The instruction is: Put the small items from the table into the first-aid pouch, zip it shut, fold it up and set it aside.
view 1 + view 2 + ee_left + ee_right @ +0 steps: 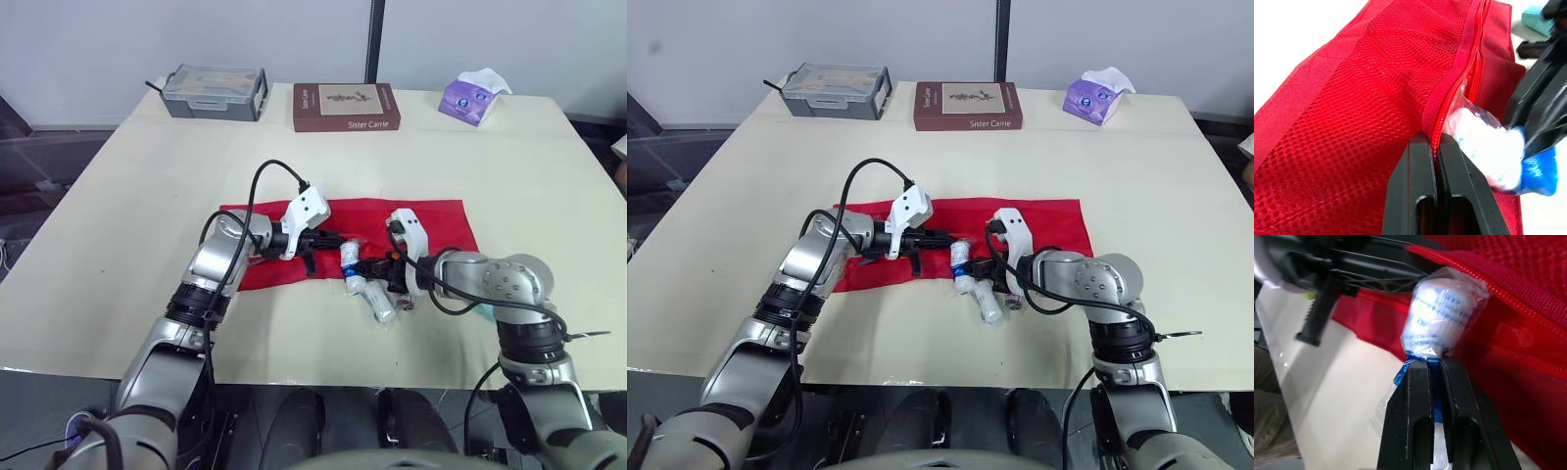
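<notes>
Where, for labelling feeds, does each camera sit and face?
Head eyes: on the head, facing forward-down over the cream table; both arms show.
Left wrist: looks along the left tool, pinching the red mesh zip pouch.
Right wrist: looks along the right tool, gripping the plastic-wrapped white roll.
Both wrists share pouch and roll.

a cream table (108, 215) stands before a pale wall (196, 39) split by a dark vertical strip (373, 39).

I count: red pouch (431, 220) one; wrapped roll (350, 258) two that I can make out; book (346, 106) one; tissue pack (473, 98) one; grey case (215, 92) one; teal item (485, 311) one.
</notes>
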